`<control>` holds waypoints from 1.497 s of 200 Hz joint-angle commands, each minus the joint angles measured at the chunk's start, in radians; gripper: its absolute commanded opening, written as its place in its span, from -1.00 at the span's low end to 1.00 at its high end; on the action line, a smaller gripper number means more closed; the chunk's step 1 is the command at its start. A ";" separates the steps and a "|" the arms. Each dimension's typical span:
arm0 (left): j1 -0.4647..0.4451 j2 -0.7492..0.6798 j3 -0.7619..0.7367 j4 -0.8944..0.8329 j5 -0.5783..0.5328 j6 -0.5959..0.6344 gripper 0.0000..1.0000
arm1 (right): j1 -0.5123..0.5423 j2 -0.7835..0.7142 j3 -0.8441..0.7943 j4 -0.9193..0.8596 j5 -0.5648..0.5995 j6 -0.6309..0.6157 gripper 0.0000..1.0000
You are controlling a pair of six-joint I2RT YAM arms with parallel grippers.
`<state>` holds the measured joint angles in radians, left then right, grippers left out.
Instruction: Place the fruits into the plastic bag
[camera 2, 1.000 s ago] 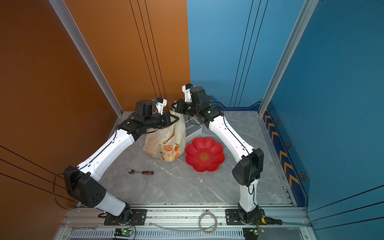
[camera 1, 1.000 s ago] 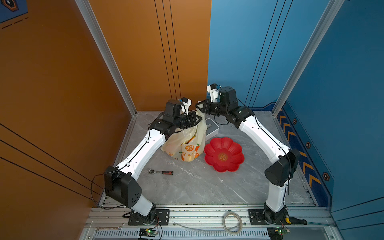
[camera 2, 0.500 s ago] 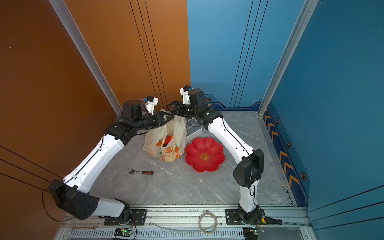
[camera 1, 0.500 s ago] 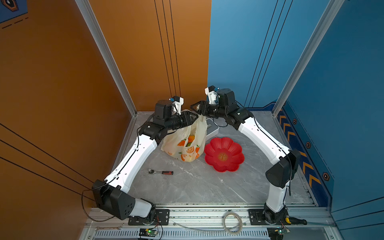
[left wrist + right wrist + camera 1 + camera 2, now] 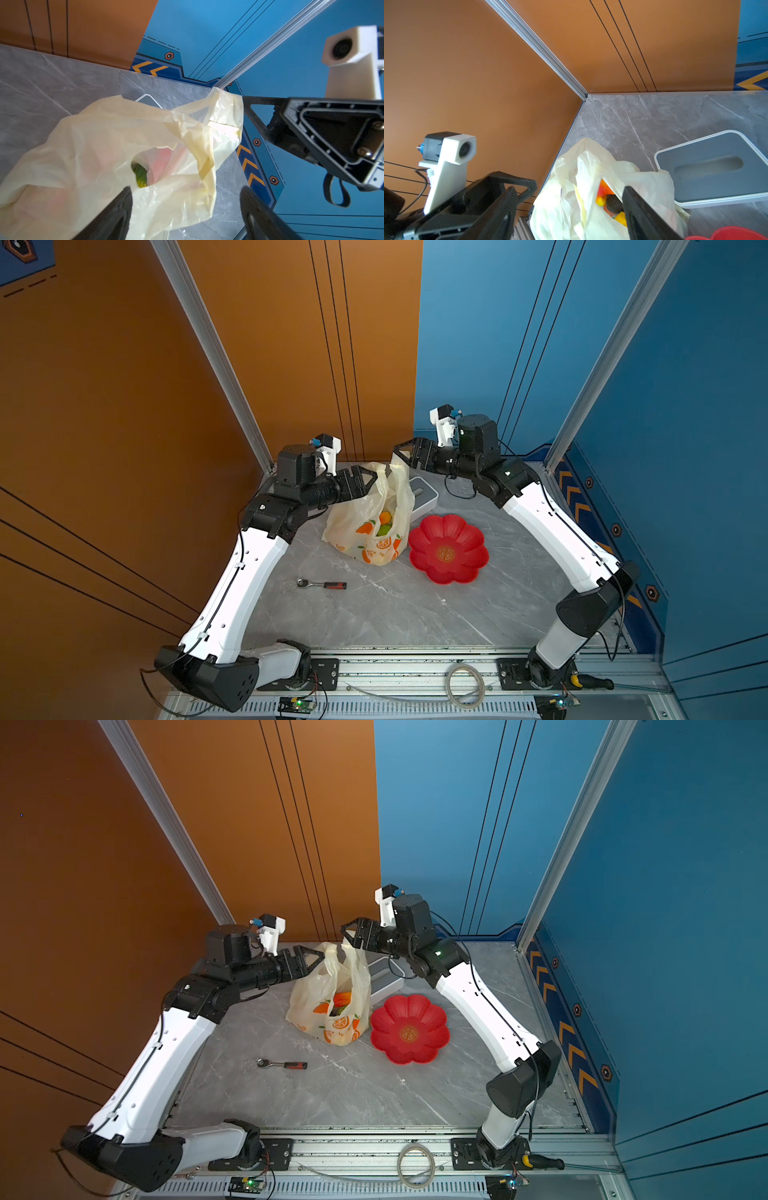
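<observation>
Opened since before, left fingers (image 5: 116, 214) and right fingers (image 5: 643, 214) flank the plastic bag (image 5: 345, 522), both arms stretched inward.

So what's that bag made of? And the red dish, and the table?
Bag: thin plastic film, it seems. It crinkles, and blurry colours show through it.
Dish: probably hard plastic, glossy, with smooth moulded petals.
Table: looks like grey marble with white veins, though it could be a printed surface.
</observation>
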<state>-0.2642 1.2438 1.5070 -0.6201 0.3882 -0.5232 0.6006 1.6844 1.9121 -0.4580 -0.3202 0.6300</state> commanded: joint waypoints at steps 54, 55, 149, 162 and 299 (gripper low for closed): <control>0.179 -0.144 -0.032 -0.078 -0.010 0.042 0.94 | -0.063 -0.222 -0.195 -0.057 0.076 -0.050 0.69; 0.181 -0.146 -0.034 -0.078 -0.011 0.042 0.96 | -0.065 -0.225 -0.200 -0.057 0.077 -0.050 0.70; 0.252 -0.332 -0.359 -0.011 -0.310 0.075 0.96 | -0.325 -0.555 -0.611 -0.023 0.229 -0.254 1.00; 0.253 -0.362 -0.428 0.028 -0.364 0.072 0.96 | -0.355 -0.591 -0.693 0.026 0.231 -0.294 1.00; 0.257 -0.540 -1.078 0.691 -0.720 0.255 0.95 | -0.518 -0.737 -1.582 0.975 0.487 -0.481 1.00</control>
<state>-0.0185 0.6945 0.4725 -0.0933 -0.2485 -0.3233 0.1005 0.9001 0.3599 0.3378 0.1093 0.2260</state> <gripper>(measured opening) 0.979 0.995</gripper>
